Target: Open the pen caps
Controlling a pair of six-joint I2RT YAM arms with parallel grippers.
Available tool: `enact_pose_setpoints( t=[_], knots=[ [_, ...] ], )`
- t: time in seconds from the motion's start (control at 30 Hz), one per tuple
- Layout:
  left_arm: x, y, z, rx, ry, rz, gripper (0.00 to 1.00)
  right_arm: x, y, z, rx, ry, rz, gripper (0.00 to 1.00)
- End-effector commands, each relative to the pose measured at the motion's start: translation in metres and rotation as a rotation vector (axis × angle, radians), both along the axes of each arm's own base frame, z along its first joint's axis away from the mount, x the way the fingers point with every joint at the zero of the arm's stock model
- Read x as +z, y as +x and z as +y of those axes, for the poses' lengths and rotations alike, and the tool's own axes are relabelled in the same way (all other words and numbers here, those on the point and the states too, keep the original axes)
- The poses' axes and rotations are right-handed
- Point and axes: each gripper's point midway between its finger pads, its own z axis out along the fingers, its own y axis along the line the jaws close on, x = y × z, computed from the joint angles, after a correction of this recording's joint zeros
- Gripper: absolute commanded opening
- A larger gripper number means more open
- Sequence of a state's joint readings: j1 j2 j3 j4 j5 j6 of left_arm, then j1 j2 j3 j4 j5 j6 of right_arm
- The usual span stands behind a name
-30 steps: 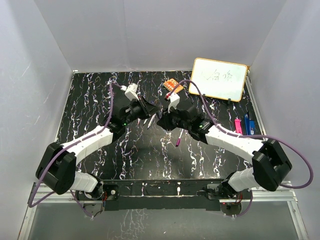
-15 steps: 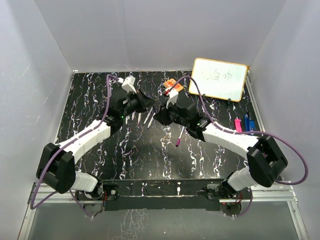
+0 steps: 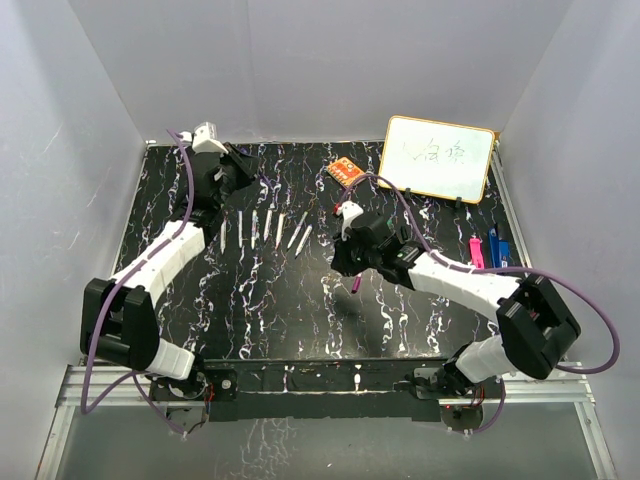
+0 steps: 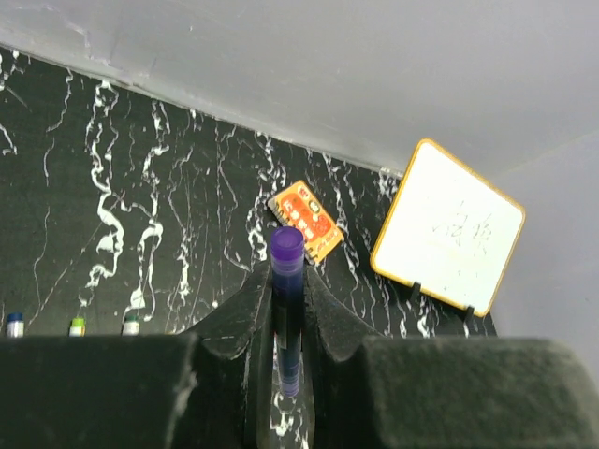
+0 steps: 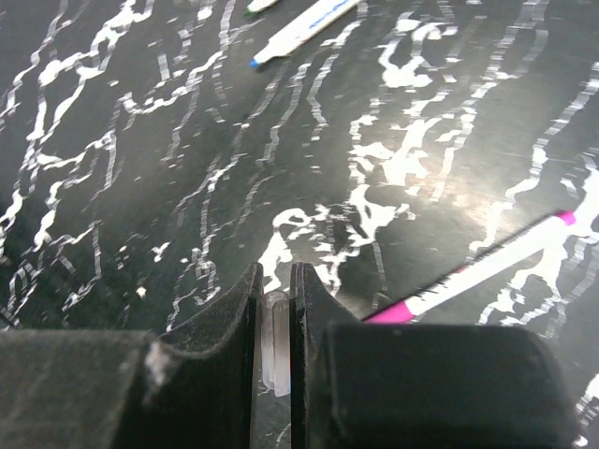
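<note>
1. The whiteboard (image 3: 437, 158) propped at the back right of the table carries one short line of dark handwriting. On my overhead feed it is only a few strokes and I cannot read it.
2. The left wrist feed shows that writing closer but slanted. It is still not legible to me.
3. The orange block (image 3: 346, 171) just beside the board has pale printed marks on its top face, too small to read.
4. A white marker barrel (image 5: 304, 28) bears a thin blue streak. It is too blurred to tell whether it is lettering.
</note>
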State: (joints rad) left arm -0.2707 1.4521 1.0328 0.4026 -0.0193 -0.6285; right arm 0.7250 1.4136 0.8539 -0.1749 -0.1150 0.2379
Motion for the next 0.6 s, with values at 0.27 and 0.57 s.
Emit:
enact_pose_setpoints(
  t=[0.27, 0.57],
  knots=[
    [-0.033, -0.056, -0.020, -0.226, 0.102, 0.241, 0.00, 0.012, 0.092, -0.110, -0.509, -0.140, -0.036, 0.00],
    [-0.061, -0.096, -0.003, -0.229, 0.182, 0.364, 0.00, -0.017, 0.101, -0.151, -0.618, -0.212, 0.042, 0.00]
  ],
)
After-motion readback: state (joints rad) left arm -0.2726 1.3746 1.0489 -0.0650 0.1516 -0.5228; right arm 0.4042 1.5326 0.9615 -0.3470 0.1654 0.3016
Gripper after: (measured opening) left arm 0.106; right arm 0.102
